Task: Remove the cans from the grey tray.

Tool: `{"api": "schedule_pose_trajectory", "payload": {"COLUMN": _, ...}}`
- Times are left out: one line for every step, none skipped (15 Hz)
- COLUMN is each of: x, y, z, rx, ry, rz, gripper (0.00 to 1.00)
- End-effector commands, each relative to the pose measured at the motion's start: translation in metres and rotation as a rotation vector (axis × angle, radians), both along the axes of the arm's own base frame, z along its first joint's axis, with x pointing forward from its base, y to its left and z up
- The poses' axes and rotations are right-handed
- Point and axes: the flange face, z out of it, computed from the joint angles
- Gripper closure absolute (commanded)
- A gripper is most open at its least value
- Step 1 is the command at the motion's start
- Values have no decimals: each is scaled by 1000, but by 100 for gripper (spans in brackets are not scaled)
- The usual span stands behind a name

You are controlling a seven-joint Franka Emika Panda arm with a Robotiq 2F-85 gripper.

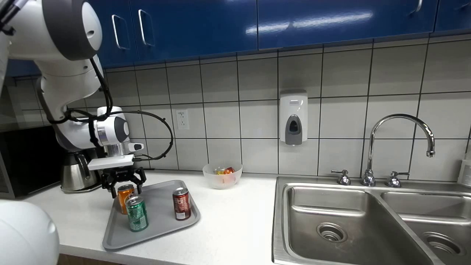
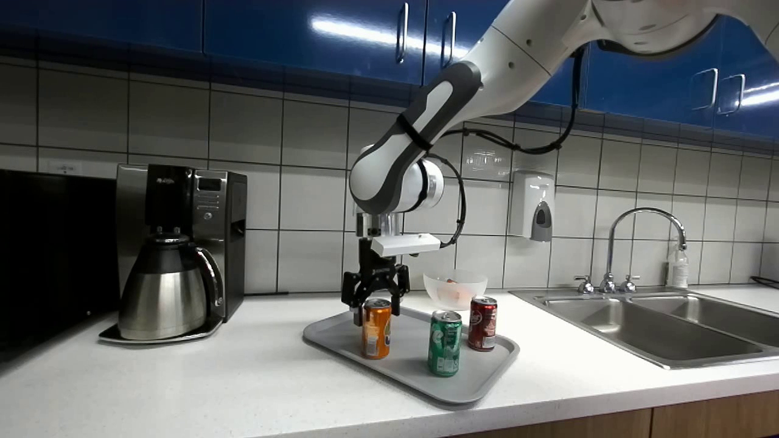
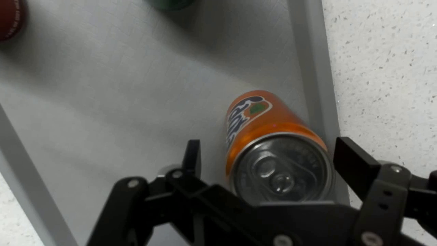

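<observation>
The grey tray [image 1: 163,222] lies on the counter with three upright cans on it; it also shows in an exterior view [image 2: 405,368]. My gripper [image 2: 377,315] is open, pointing down over the orange can [image 2: 376,333]. In the wrist view, my gripper [image 3: 268,150] has one finger on each side of the top of the orange can [image 3: 269,119]. There is a gap at the left finger; the right finger is very close to the can. The green can [image 2: 445,347] and the red can [image 2: 482,325] stand apart from the gripper. Both are cut off in the wrist view.
A frosted bowl [image 1: 222,176] with reddish contents stands behind the tray near the wall. A coffee maker [image 2: 167,286] with a steel jug is to one side. The steel sink [image 1: 327,213] with its faucet [image 1: 371,147] is on the other side.
</observation>
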Motion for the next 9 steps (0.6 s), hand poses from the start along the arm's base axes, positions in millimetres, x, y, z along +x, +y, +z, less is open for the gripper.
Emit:
{"api": "schedule_pose_trajectory", "payload": {"x": -4, "y": 2, "z": 1, "rx": -11, "ry": -12, "rz": -12, "gripper": 26}}
{"api": "schedule_pose_trajectory", "payload": {"x": -4, "y": 2, "z": 0, "rx": -14, "ry": -12, "rz": -12, "gripper": 35}}
{"api": "schedule_pose_trajectory", "payload": {"x": -4, "y": 2, "z": 0, "rx": -15, "ry": -11, "rz": -13, "gripper": 42}}
{"api": "schedule_pose_trajectory", "payload": {"x": -4, "y": 2, "z": 0, "rx": -15, "ry": -12, "rz": -14, "gripper": 51}}
{"api": "schedule_pose_trajectory", "payload": {"x": -4, "y": 1, "z": 0, "rx": -15, "ry": -12, "rz": -16, "gripper": 58}}
{"api": "schedule_pose_trajectory", "payload": {"x": -4, "y": 1, "z": 1, "rx": -12, "ry": -13, "rz": -18, "gripper": 62}}
{"api": "schedule_pose_trajectory", "payload": {"x": -4, "y": 0, "z": 3, "rx": -8, "ry": -13, "rz": -20, "gripper": 62}}
{"api": "schedule_pose_trajectory", "payload": {"x": -4, "y": 0, "z": 6, "rx": 0, "ry": -15, "rz": -22, "gripper": 62}}
{"api": "schedule_pose_trajectory", "payload": {"x": -4, "y": 0, "z": 9, "rx": 9, "ry": -18, "rz": -22, "gripper": 62}}
